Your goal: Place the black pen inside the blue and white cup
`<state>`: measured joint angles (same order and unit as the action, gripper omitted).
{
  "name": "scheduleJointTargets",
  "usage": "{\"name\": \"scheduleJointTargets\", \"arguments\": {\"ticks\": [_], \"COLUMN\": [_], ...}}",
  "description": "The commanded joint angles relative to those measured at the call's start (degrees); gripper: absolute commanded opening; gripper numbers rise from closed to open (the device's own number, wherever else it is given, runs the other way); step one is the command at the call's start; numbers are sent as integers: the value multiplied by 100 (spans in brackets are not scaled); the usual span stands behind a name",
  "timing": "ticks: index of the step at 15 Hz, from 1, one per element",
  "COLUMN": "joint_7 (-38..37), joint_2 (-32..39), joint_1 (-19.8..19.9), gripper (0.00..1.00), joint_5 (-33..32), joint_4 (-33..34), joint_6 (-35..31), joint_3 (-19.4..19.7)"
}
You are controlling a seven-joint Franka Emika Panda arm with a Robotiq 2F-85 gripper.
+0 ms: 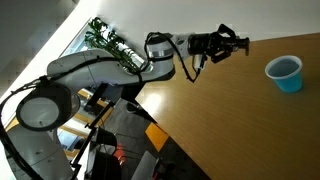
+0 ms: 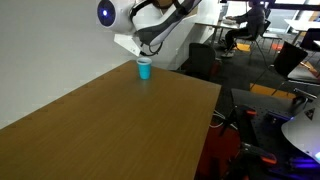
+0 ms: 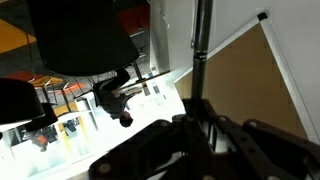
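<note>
Presently in hand.

**Item:** black pen (image 3: 200, 50). Thin dark stick, held at its near end between the fingers of the pincer (image 3: 205, 128). The shaft runs crosswise at the fingertips, its long axis across the pincer's own reach. It shows plainly in the wrist view; in the first exterior view it can also be made out at the fingertips.

**Pincer** (image 1: 232, 42): closed upon the pen, fingers drawn in against the shaft. It is carried in the air off the table (image 1: 235, 115) and touches nothing else. It is borne by the sole arm (image 1: 110, 62), stretched well out.

**Destination:** blue and white cup (image 1: 285, 73). Stands upright on the table, mouth open, nothing visible inside. It lies ahead of the fingertips, lower and off to one side, well apart from them. It is absent from the wrist view, so it is not on the pen's line.

**Governing relation (judged):** the pen's free end leads roughly toward the cup's part of the table, and the shaft appears to hang nearer plumb than level. The coming move therefore calls for travel forward and sideways until the tip stands over the mouth, then a lowering of the tip before letting go.

**Hazard (judged):** a light cup may be nudged or tipped by a low approach.
</note>
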<state>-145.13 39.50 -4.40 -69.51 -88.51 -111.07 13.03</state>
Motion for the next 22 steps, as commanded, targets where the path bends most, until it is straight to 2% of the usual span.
{"name": "scheduleJointTargets", "arguments": {"ticks": [1, 6, 10, 17, 22], "joint_7": [413, 1072, 1409, 1420, 1414], "joint_2": [157, 174, 242, 656, 1033], "joint_1": [357, 688, 756, 798, 915], "gripper": [3, 3, 3, 3, 3], "joint_5": [-136, -274, -278, -480, -600], "joint_4": [186, 162, 225, 560, 892], "joint_6": [-55, -554, -642, -619, -834], "joint_3": [-237, -335, -310, -261, -271]}}
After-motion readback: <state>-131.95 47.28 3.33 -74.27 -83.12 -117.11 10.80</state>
